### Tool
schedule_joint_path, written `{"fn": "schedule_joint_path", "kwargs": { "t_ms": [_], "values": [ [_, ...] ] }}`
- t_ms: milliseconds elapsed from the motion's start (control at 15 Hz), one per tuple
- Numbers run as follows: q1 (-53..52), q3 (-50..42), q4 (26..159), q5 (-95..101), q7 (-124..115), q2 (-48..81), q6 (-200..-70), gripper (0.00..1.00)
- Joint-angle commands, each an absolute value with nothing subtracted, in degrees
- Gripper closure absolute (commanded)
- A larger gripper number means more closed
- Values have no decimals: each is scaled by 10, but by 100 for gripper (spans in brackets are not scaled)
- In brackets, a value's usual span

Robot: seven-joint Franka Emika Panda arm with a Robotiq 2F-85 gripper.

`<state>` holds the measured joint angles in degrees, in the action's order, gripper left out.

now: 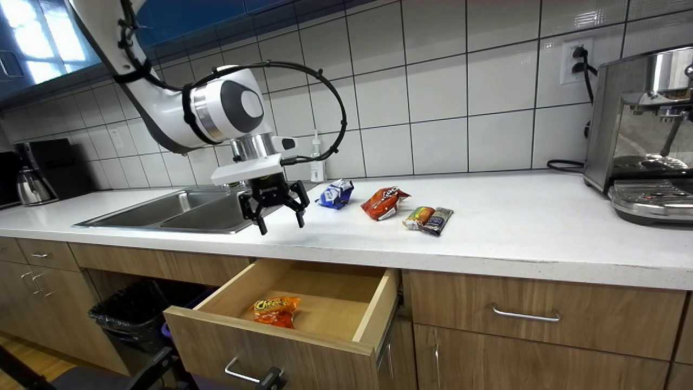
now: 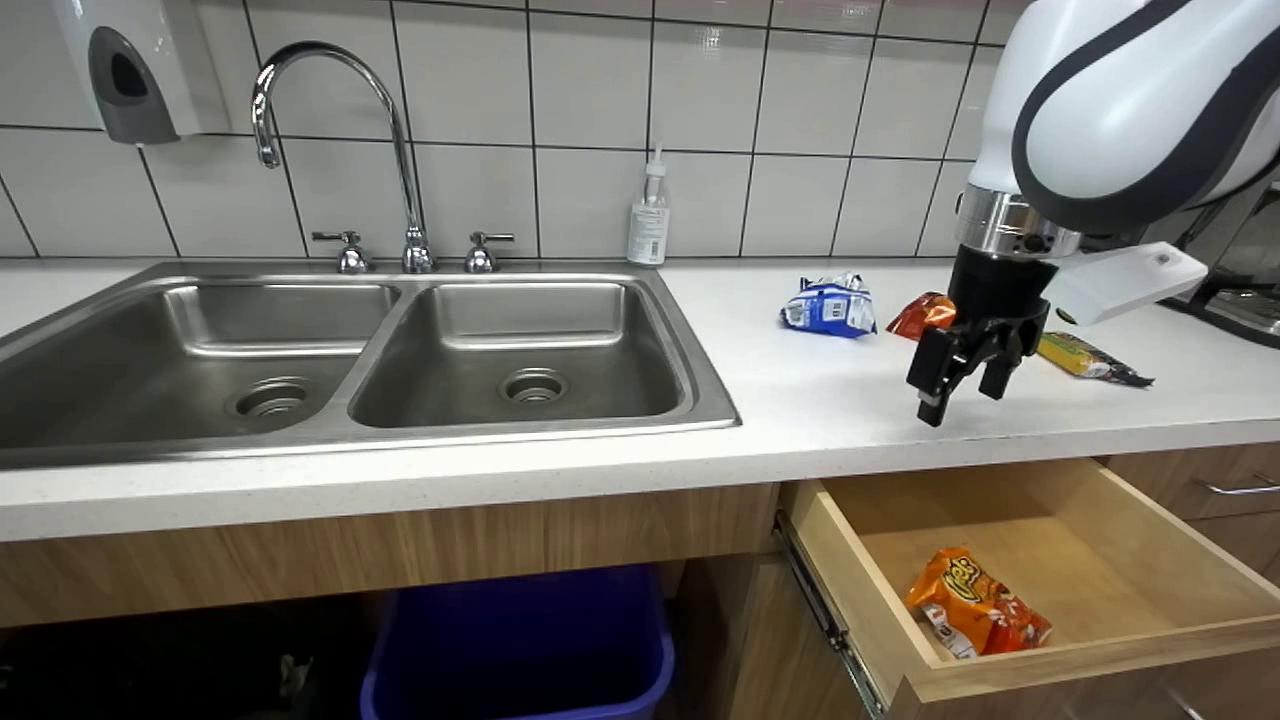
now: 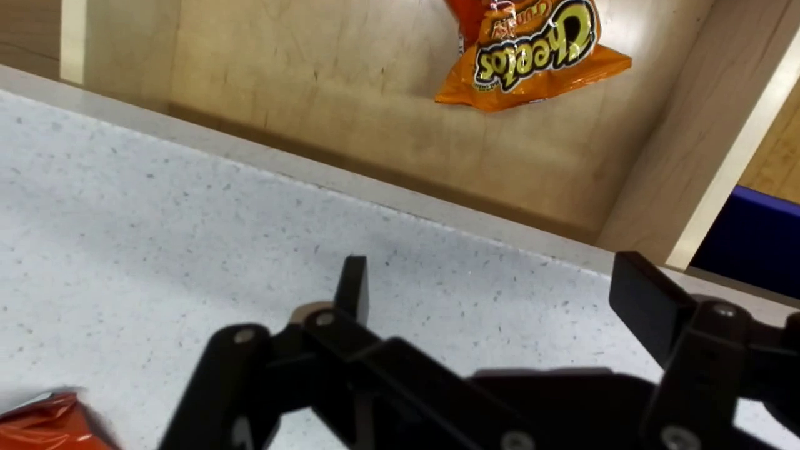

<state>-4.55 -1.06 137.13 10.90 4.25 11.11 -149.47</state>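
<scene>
Closest to the lens in the wrist view is the gripper (image 3: 490, 281), down around 6 o'clock, its two fingers spread wide with speckled white counter (image 3: 156, 250) showing between them. Up at 1 o'clock, an orange Cheetos bag (image 3: 525, 56) is lying in a pulled-out drawer (image 3: 281, 81). Bit of a red bag (image 3: 50, 428) pokes in at 8, and a blue bin (image 3: 756, 244) peeks out at 3.

In an exterior view, the gripper hangs over the counter near its front edge, fingers pointing down. Drawer's at 6 o'clock from it, with the Cheetos bag inside, partly hidden by the drawer's front. A crumpled blue packet (image 1: 336, 194) sits at 2 o'clock; the red bag, then a yellow packet (image 1: 418, 217) and a black packet (image 1: 437, 221) lying together, line up around 3, and an espresso machine (image 1: 644, 135) stands way out past those.

Also in an exterior view, a steel double sink (image 2: 376, 350) takes up the 9 o'clock side, faucet (image 2: 402, 150) at its back, pump bottle (image 2: 649, 222) about 10 o'clock from the gripper. Cheetos bag's near the drawer's 7 o'clock corner, well apart from the fingertips.
</scene>
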Motion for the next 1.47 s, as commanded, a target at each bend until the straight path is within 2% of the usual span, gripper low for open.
{"fn": "schedule_joint_path", "kwargs": {
  "t_ms": [0, 933, 1400],
  "values": [
    [-41, -14, 1373, 134, 18, 99, -1518, 0],
    [-36, -12, 1352, 117, 35, 111, -1520, 0],
    [-44, -23, 1355, 143, -32, 88, -1558, 0]
  ]
}}
